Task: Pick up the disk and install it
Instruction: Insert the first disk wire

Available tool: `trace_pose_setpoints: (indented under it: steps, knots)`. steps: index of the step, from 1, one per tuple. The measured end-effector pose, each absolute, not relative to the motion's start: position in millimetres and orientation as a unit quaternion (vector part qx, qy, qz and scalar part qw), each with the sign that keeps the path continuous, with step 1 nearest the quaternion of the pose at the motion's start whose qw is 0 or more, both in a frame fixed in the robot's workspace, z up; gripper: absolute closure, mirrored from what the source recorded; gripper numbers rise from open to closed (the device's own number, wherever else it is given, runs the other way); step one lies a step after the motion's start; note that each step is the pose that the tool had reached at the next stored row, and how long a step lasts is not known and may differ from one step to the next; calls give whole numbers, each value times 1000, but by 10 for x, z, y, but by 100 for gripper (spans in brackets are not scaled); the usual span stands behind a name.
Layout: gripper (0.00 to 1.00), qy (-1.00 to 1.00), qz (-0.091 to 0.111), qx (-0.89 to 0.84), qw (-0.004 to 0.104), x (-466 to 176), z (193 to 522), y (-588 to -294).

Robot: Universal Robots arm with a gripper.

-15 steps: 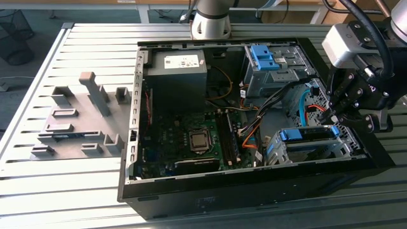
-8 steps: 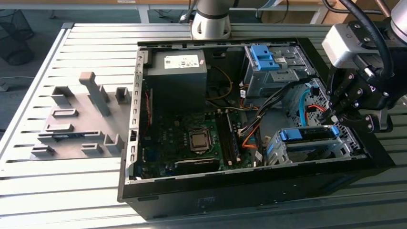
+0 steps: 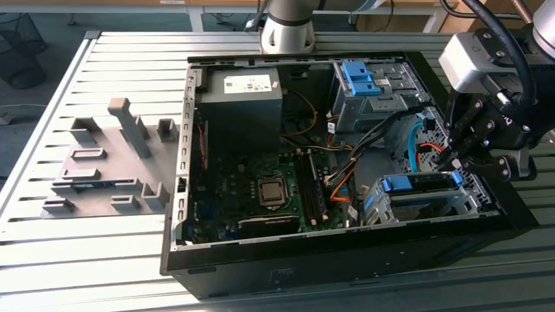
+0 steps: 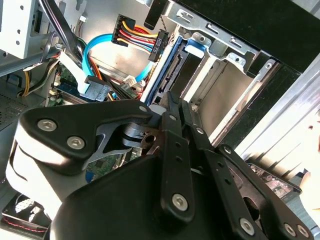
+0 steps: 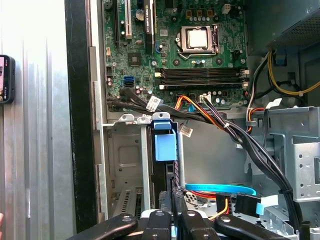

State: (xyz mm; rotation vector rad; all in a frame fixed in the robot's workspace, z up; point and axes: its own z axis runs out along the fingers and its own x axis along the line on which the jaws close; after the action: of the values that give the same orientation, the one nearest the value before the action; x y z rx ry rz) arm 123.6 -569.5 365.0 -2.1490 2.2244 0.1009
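Sitting on the slatted worktop [image 3: 104,260], the open PC case [image 3: 303,266] holds a motherboard [image 3: 251,175] at frame centre, a grey box [image 3: 238,97] w/ white sticker above it, and an upper drive cage [image 3: 394,97] carrying a bare blue latch [image 3: 360,78]. At lower right, the lower drive cage [image 3: 464,201] has the disk [image 3: 420,184] slotted in on edge, blue bracket up. The gripper [image 3: 451,156] hangs just beside that cage; in both wrist views its fingers [image 5: 182,220] are narrow, pressed together w/ nothing between, tips near the disk's [image 4: 167,75] connector edge.
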Motion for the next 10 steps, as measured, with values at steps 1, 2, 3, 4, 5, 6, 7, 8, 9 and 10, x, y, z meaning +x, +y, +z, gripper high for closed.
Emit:
trace_pose_setpoints:
  steps: [1, 2, 3, 4, 5, 6, 7, 8, 9, 10]
  knots:
    - [83, 719, 33, -694, 23, 1236, 3649, -5695]
    - [83, 719, 33, -694, 23, 1235, 3650, -5695]
    - [83, 719, 33, -694, 23, 1235, 3649, -5695]
    - [83, 719, 33, -694, 23, 1235, 3649, -5695]
    - [83, 719, 33, -694, 24, 1235, 3649, -5695]
    - [83, 719, 33, -694, 23, 1235, 3649, -5695]
    - [83, 719, 33, -694, 23, 1235, 3650, -5695]
    - [83, 719, 33, -694, 23, 1235, 3650, -5695]
    - [83, 719, 33, -694, 24, 1235, 3650, -5695]
    - [83, 719, 33, -694, 23, 1235, 3649, -5695]
